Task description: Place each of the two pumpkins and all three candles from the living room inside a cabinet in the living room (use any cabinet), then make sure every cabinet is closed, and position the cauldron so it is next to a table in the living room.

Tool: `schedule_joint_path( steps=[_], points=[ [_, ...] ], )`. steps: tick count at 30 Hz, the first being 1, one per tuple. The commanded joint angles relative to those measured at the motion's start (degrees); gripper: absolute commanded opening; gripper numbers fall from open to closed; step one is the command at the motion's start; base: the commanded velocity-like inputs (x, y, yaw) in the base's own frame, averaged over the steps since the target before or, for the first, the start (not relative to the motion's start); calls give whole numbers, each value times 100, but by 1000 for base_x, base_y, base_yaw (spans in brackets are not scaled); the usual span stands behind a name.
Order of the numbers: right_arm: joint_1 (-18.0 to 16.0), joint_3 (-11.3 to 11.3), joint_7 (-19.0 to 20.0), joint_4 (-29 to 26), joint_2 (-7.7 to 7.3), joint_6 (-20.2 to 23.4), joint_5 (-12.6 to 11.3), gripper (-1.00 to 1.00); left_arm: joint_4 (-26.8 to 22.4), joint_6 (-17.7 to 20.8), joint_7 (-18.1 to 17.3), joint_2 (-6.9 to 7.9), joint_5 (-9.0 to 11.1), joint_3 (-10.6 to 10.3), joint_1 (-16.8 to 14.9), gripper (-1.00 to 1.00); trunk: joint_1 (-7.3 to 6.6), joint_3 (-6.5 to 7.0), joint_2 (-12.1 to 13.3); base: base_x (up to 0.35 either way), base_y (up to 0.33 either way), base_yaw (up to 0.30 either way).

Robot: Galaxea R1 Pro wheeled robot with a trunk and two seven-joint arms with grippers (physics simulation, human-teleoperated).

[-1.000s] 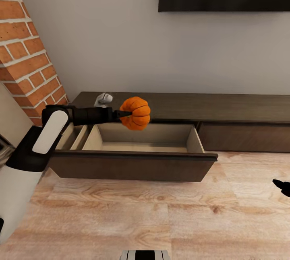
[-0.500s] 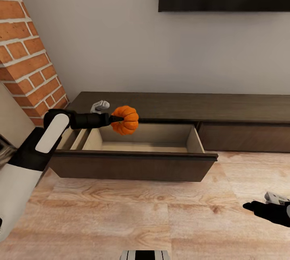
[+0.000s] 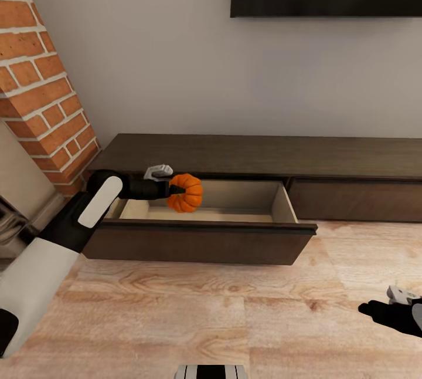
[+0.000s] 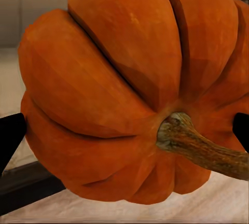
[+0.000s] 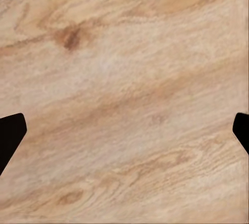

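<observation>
Left gripper clamped on pumpkin, frame centre-left, over open cabinet drawer. Likely light, rigid, rounded: grip across ribs. Right gripper spread, empty.

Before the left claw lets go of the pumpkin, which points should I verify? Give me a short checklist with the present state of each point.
1. Pumpkin held by the left claw: ok, fingertips sit on both sides of it in the left wrist view.
2. Drawer of the cabinet open: ok, pulled out, beige inside visible.
3. Pumpkin over the drawer opening: ok, it hangs behind the front panel, over the left part.
4. Pumpkin resting on the drawer bottom: cannot tell, the front panel hides the space below it.
5. Landing spot free of other things: cannot tell, only part of the drawer floor shows.
6. Right claw out of the way: ok, open, low over the wooden floor, far from the drawer.
</observation>
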Motion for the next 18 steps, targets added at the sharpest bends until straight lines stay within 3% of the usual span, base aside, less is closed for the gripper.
schedule_joint_path(
  steps=[1, 3, 18],
  points=[
    [-3, -2, -51, -7, 4, -1, 16, 100, -1, 9, 5, 7, -4, -60, -6, -100, -1, -5, -2, 0, 0, 0],
    [-2, -12, -24, 64, 17, -165, 177, 100, 5, 4, 7, 11, -74, -199, -6, -100, -1, -5, -2, 0, 0, 0],
    [-3, -102, -13, 81, 7, -256, 230, 100, 61, 2, 10, 61, -87, -254, -6, -100, -1, -5, -2, 0, 0, 0]
  ],
)
